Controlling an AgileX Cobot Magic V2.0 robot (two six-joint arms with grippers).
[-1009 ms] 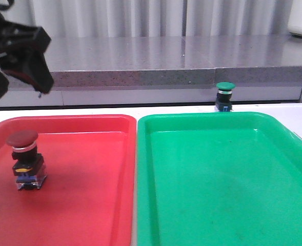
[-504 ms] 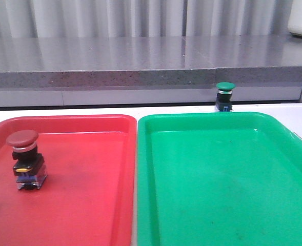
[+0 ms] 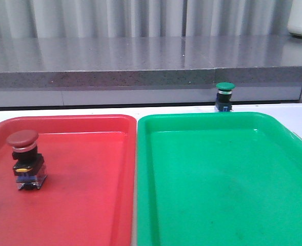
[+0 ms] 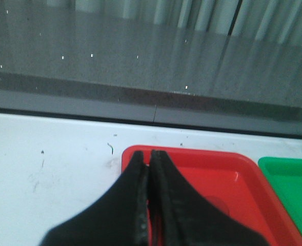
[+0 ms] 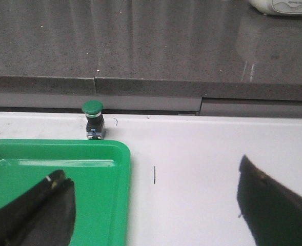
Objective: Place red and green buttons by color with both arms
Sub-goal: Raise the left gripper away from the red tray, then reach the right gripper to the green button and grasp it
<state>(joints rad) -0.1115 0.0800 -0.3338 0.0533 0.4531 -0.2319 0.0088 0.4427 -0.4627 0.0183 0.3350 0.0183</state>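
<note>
Red button (image 3: 24, 159) stands upright in the red tray (image 3: 89, 179), near its left side. Green button (image 3: 224, 96) stands on the desk (image 5: 202, 169) just behind the green tray (image 3: 227, 179), apparently not touching it. My left gripper (image 4: 149, 177) is pressed closed, empty; my right gripper (image 5: 156, 202) is spread wide, empty.

The left gripper (image 4: 149, 169) is seen with its jaws pressed together; the right gripper (image 5: 153, 197) is spread wide, nothing held.
</note>
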